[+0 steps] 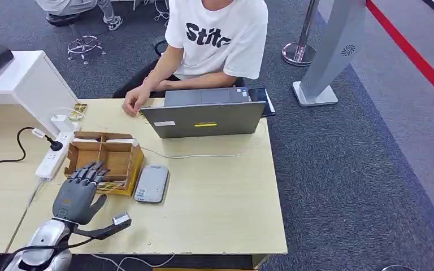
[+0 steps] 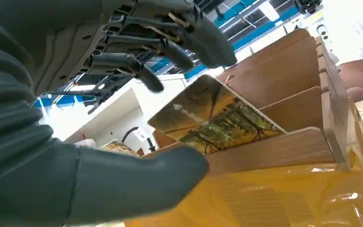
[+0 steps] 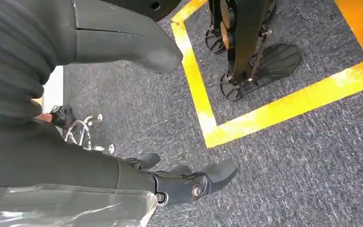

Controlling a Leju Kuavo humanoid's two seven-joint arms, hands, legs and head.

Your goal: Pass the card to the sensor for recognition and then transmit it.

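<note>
1. Card point(image 2: 217, 118) first: it's sitting tilted in the wooden box point(image 1: 104, 161), lower left of the head view, leaning on one of the dividers. Nobody's holding it yet.
2. My left hand point(image 1: 80, 192) is over the near edge of that box, fingers spread and holding nothing. From the wrist view the fingers point(image 2: 170, 47) are above the card and the thumb point(image 2: 137, 184) is on its other side, not touching as far as I can see.
3. My right hand point(image 3: 189, 182) hangs down over the carpet with nothing in it, fingers open.
4. Progress, I'd say: basically at the start. Picking the card up isn't done, and the grey sensor point(image 1: 151, 183) pad just beside the box hasn't seen it.
5. Handover to the person point(image 1: 215, 39) behind the laptop point(image 1: 206, 118) is also still to go.
</note>
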